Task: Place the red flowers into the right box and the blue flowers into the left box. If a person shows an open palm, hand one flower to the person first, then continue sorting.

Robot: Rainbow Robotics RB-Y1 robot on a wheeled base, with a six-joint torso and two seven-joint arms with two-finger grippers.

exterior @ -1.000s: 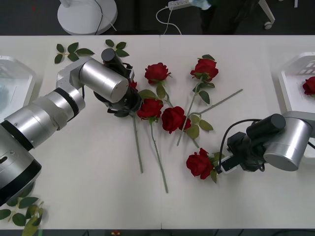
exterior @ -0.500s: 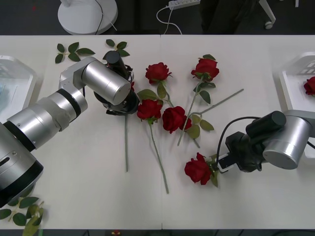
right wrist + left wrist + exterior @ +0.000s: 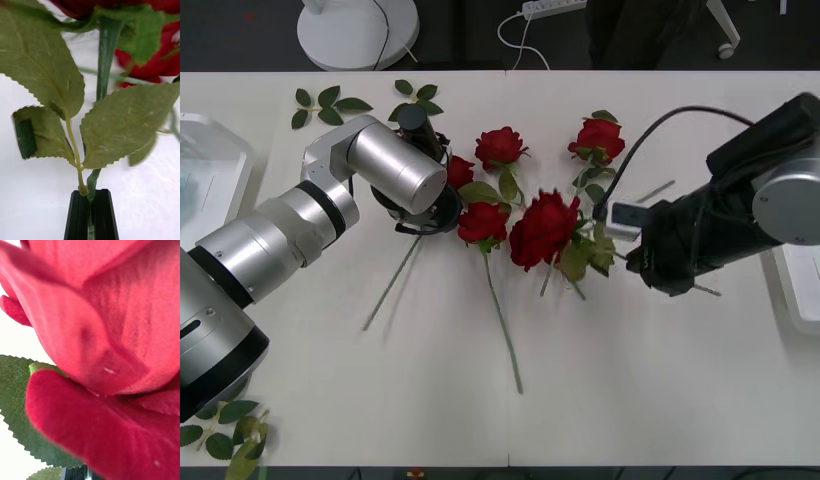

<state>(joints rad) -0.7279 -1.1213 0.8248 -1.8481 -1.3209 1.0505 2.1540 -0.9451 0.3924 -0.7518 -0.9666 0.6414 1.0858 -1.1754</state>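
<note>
My right gripper [image 3: 632, 260] hangs above the table's middle right, its black fingers [image 3: 80, 215] shut on the green stem of a red flower [image 3: 545, 226] with broad leaves [image 3: 123, 123]. At the middle left, my left gripper [image 3: 436, 212] is shut on another red flower [image 3: 460, 172]; its head [image 3: 112, 333] sits right at the wrist camera and its stem slants down to the left. Four more red flowers [image 3: 500, 147] [image 3: 598, 138] [image 3: 483, 222] lie between the arms. The left box [image 3: 220, 160] is at the left edge. The right box [image 3: 798, 290] is mostly behind my right arm.
Loose green leaf sprigs lie at the back left [image 3: 328, 102] and at the front left corner [image 3: 225, 425]. A white round stand base [image 3: 358, 30] and a cable sit on the floor beyond the table. The table's front half is bare.
My right arm has lifted its red flower off the front of the table and carried it back over the middle. The left gripper's flower stem swung from pointing down to slanting left.
</note>
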